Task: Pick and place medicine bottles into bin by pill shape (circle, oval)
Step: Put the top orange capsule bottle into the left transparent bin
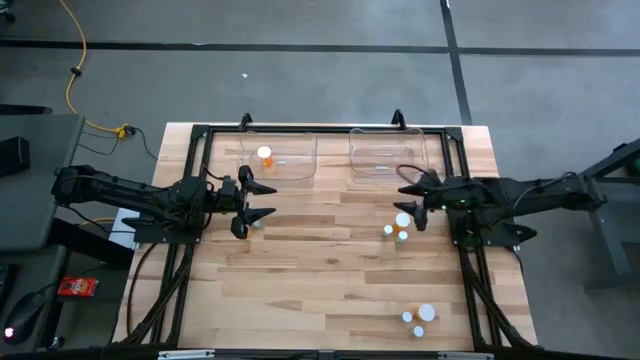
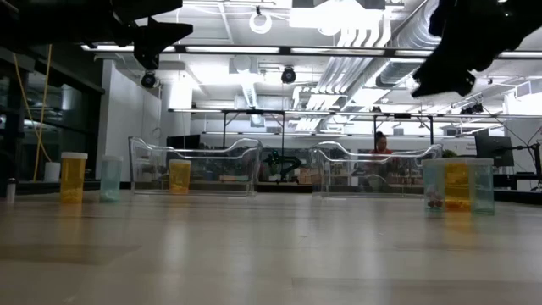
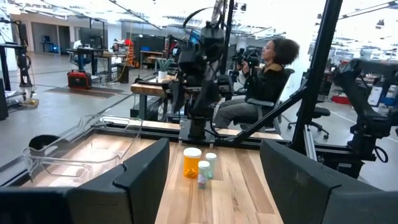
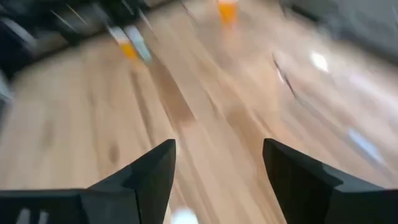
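High view: you are looking down on a wooden table (image 1: 330,270) with two clear bins at its far edge. The left bin (image 1: 283,160) is holding one orange bottle (image 1: 265,156) with a white cap. The right bin (image 1: 388,152) is showing no bottle inside.

Your left gripper (image 1: 258,200) is hanging just in front of the left bin. Its fingers are standing wide apart and they are pinching nothing. A small bottle (image 1: 256,224) is sitting close by the nearer finger, but you cannot tell if it is touching.

Your right gripper (image 1: 414,203) is hanging just in front of the right bin. In the right wrist view its two dark fingers (image 4: 149,171) are spread apart with wood and a white bottle cap showing between them. They are holding nothing.

Three bottles (image 1: 398,228) are standing in a tight bunch right by the right gripper. One is bigger with a white cap, and two are smaller. The left wrist view is showing them too, across the table: an orange bottle (image 3: 191,163) and two pale ones beside it.

Three more bottles (image 1: 420,318) are waiting near the front edge of the table, on the right side, well apart from both arms.

A person (image 3: 264,84) is sitting in a chair behind the table.
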Motion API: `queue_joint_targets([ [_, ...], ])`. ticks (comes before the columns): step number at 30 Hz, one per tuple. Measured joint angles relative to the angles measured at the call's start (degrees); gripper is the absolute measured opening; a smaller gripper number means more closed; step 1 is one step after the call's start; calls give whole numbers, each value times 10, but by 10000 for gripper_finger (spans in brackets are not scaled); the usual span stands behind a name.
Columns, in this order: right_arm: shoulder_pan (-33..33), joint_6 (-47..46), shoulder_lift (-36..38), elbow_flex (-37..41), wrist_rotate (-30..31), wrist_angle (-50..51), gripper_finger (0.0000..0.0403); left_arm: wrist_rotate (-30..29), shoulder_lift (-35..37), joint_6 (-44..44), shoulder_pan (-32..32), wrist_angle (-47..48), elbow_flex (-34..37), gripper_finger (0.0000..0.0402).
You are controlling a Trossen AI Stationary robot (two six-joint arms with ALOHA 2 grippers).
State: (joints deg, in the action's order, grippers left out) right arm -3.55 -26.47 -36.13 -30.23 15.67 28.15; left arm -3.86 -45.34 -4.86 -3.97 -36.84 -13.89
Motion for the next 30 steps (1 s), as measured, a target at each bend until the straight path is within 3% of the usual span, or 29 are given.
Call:
queue_joint_targets([
  [6, 0, -104, -92, -31, -2, 121, 236, 0, 0, 0, 0, 2, 0, 239],
  [12, -25, -152, -172, -34, -4, 121, 236, 0, 0, 1, 0, 2, 0, 239],
  [22, -100, -264, -276, -96, 66, 193, 236, 0, 0, 1, 0, 2, 0, 239],
  [30, -107, -305, -339, -119, 65, 225, 236, 0, 0, 0, 0, 2, 0, 239],
])
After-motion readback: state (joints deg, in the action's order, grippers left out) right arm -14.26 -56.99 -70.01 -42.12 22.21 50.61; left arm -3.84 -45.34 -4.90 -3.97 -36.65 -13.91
